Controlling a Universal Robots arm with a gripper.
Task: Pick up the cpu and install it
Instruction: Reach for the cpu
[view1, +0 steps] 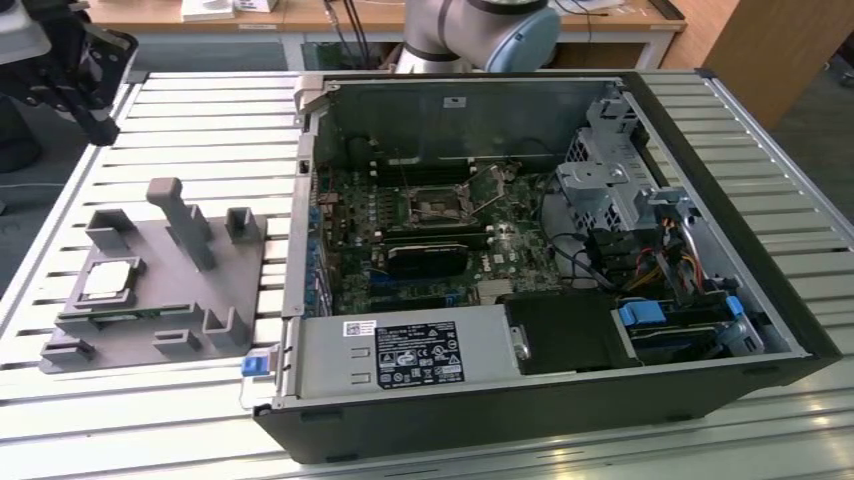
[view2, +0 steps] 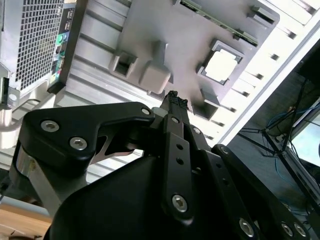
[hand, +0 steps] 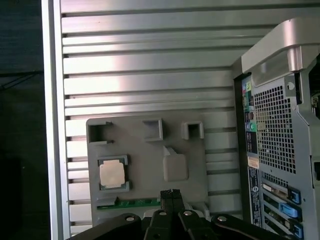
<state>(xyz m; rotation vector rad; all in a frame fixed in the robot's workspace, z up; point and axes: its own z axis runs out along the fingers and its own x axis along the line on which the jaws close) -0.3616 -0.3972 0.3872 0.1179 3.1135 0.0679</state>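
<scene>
The cpu (view1: 110, 280) (view2: 220, 65) (hand: 111, 174) is a small square chip with a pale metal top. It lies flat in a recess of the grey holder plate (view1: 160, 300) on the slatted table, at the exterior view's left. My gripper (view1: 96, 125) (view2: 175, 100) (hand: 171, 192) hangs high above the table's far left corner, well apart from the chip. Its black fingertips are pressed together with nothing between them. The black socket frame (view1: 438, 207) sits on the motherboard inside the open computer case (view1: 747, 200).
A long green memory stick (view1: 127, 315) (hand: 132, 202) lies in the holder beside the chip. A tall grey post (view1: 180, 220) and several blocks rise from the holder. The case's rear panel (hand: 275, 150) stands beside the plate. Wooden desks are behind.
</scene>
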